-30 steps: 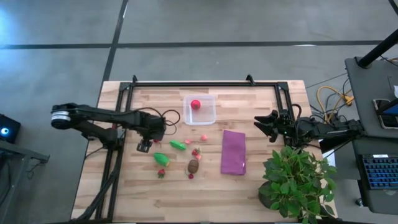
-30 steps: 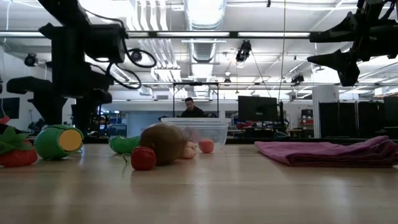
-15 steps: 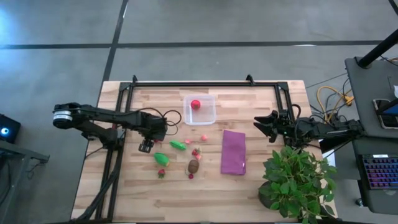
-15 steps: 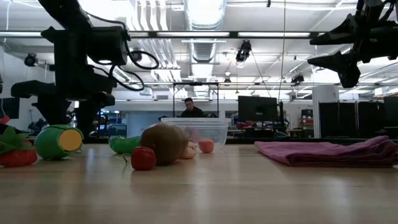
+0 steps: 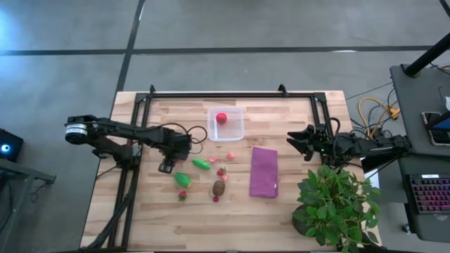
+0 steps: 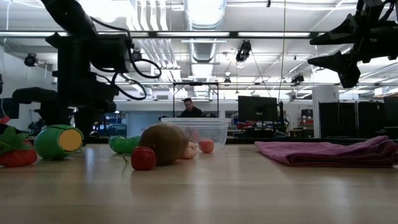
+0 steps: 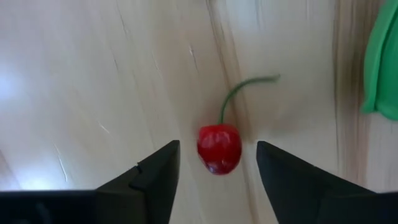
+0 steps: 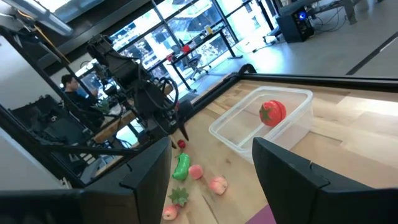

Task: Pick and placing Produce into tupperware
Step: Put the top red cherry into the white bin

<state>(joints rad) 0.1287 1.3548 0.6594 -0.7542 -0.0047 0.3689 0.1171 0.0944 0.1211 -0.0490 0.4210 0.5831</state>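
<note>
Nearest to us in the low view lie a green vegetable with a yellow cut end (image 6: 58, 141), a small red fruit (image 6: 143, 158) and the brown oval (image 6: 163, 143), all loose on the desk (image 5: 281, 211). Behind them we see the tupperware (image 5: 226, 124), holding one red tomato (image 5: 221, 118) and nothing else we can make out. Our left hand (image 5: 166, 167) hangs released above a stemmed cherry (image 7: 219, 148), which sits between its spread fingers without touching them. Our right hand (image 5: 294, 143) waits above the desk's right side, fingers apart, gripping nothing. The purple cloth (image 5: 264, 171) lies beside the produce; bare wood stays open toward the front edge.
</note>
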